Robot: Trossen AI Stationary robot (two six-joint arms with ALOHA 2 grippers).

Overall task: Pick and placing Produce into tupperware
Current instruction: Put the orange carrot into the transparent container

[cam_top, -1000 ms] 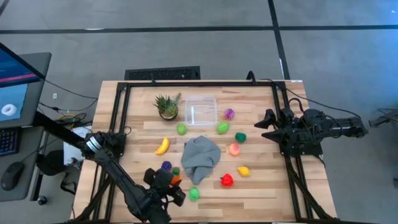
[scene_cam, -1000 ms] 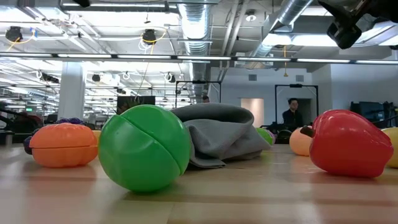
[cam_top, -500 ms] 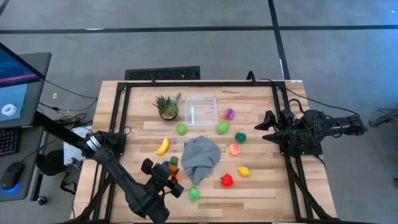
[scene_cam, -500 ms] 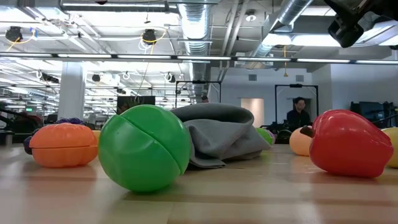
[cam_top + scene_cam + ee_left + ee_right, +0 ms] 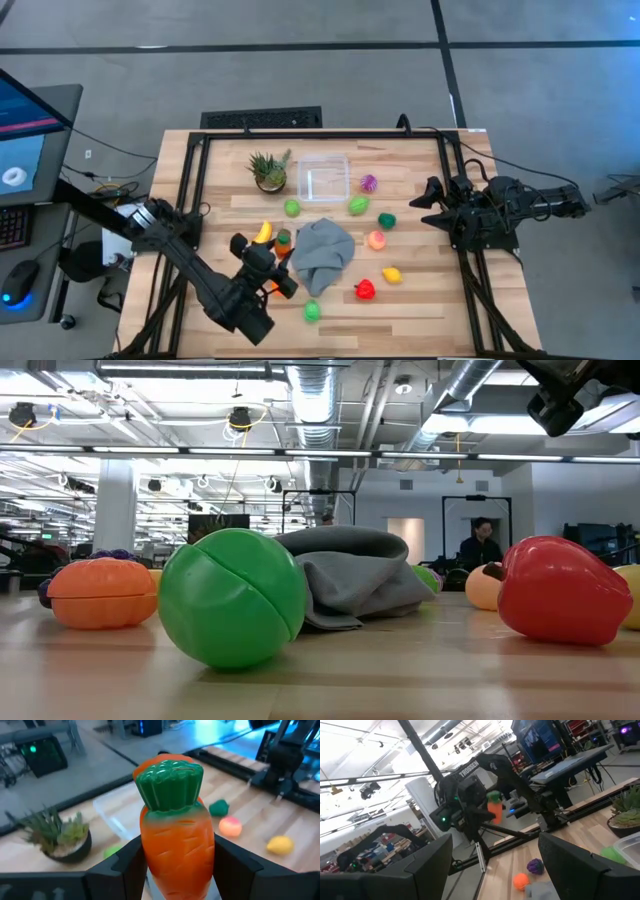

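The left claw [image 5: 177,870] is pinching the toy carrot [image 5: 176,825] upright by its orange body, green top uppermost, which suits lowering it tip-first into the tupperware [image 5: 323,178]. In the high view the left claw [image 5: 275,250] is over the desk [image 5: 420,300] just left of the grey cloth [image 5: 323,254] and beside the yellow banana [image 5: 262,233], with the clear container farther off, next to the potted plant [image 5: 269,170]; so the carrot looks to be in transit toward it and not yet over the opening. The right claw [image 5: 428,204] waits at the right edge of the desk with its fingers spread and nothing between them. The other produce lies loose around the cloth: a red pepper [image 5: 365,290], a yellow lemon [image 5: 391,274], a peach-coloured piece [image 5: 376,240] and green pieces. The left arm covers part of the near left of the desk, so whatever lies under it cannot be made out, and the cloth may hide more. From above the carrot shows only as a small orange and green spot. In the low view a green ball [image 5: 232,598] stands left of centre in the foreground, with the container hidden mainly behind the grey cloth.
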